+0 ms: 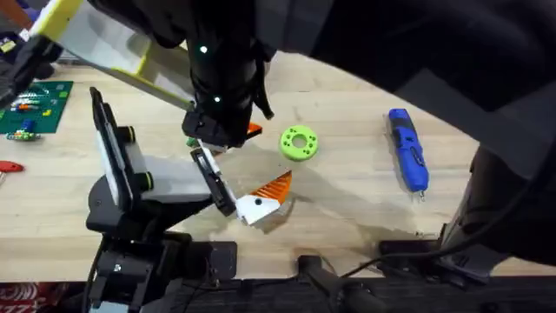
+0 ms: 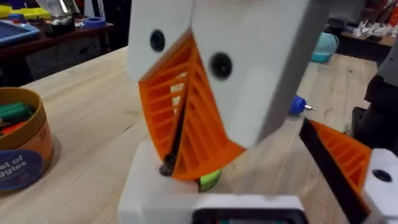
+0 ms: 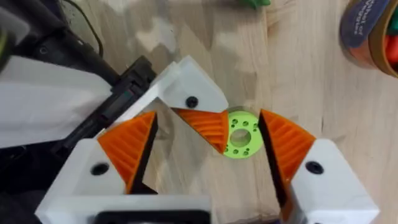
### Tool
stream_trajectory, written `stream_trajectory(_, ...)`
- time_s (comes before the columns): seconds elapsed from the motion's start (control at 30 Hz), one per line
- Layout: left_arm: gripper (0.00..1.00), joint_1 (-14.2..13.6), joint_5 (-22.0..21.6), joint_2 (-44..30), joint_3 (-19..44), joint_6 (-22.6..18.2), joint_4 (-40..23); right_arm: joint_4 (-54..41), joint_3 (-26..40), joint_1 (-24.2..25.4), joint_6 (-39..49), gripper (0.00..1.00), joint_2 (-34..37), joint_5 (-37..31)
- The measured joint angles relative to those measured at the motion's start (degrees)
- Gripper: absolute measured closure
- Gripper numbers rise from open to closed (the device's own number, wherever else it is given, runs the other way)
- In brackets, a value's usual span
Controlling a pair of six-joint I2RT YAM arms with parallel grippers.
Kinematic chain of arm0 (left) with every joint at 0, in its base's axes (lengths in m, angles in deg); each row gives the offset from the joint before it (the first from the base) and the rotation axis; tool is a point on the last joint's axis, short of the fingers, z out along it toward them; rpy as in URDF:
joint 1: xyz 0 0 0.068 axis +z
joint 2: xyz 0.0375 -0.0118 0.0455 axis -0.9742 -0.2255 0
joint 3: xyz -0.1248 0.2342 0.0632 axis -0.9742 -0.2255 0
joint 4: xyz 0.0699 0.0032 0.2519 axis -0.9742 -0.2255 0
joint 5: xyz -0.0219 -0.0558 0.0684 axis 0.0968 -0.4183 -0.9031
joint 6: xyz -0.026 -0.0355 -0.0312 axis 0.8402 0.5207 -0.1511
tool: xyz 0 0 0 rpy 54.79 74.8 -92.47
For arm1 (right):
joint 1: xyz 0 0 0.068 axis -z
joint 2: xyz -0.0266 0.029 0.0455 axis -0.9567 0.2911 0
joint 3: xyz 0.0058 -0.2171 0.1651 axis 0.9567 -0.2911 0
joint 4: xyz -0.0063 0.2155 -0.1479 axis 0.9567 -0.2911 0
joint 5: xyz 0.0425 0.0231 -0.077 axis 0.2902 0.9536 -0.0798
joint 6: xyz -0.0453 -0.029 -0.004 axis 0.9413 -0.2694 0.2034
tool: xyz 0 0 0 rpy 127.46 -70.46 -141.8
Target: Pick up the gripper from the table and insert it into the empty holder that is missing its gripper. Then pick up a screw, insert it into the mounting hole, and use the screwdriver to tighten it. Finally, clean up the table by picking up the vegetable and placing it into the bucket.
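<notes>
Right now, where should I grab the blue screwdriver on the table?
Grip the screwdriver across the middle of its thick blue barrel, coming down from above. It lies flat with bare table along both long sides, leaving room to straddle it; the thin metal tip at its near end is likely too slender to hold.

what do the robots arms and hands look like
Both arms are black. The right arm is a dark bulk and carries small green lights. The right hand has two blocky white fingers with orange ribbed pads and a black screw head in each. The left hand has the same white and orange build.
</notes>
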Motion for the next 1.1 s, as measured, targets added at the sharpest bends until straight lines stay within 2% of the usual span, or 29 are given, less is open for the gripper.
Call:
stream_trajectory(0.07, 0.014, 0.0, 0.0, 0.0, 0.0, 0.01, 0.0, 0.01, 0.0, 0.01, 0.0, 0.991, 0.0, -0.02)
stream_trajectory(0.1, 0.014, 0.0, -0.02, 0.0, 0.0, 0.02, 0.0, 0.0, 0.0, 0.01, -0.08, 0.958, -0.01, -0.08)
stream_trajectory(0.13, 0.014, 0.0, -0.02, 0.0, 0.0, 0.02, 0.0, -0.02, 0.0, 0.01, 0.0, 0.844, 0.01, -0.02)
stream_trajectory(0.3, 0.014, 0.02, -0.02, 0.0, 0.0, 0.02, -0.01, -0.46, 0.22, 0.54, 0.47, 0.112, -0.01, -1.59)
stream_trajectory(0.33, 0.015, 0.02, -0.02, 0.0, 0.0, 0.02, -0.01, -0.47, 0.36, 0.88, 0.62, 0.033, -0.01, -1.92)
stream_trajectory(0.43, 0.014, 0.02, -0.03, 0.0, 0.0, 0.02, 0.0, -0.47, 0.44, 1.12, 0.66, 0.006, -0.01, -2.03)
stream_trajectory(1.1, 0.014, 0.0, 0.05, 0.0, 0.0, 0.0, 0.0, -0.72, 0.46, 1.09, 0.61, 0.005, -0.11, -2.18)
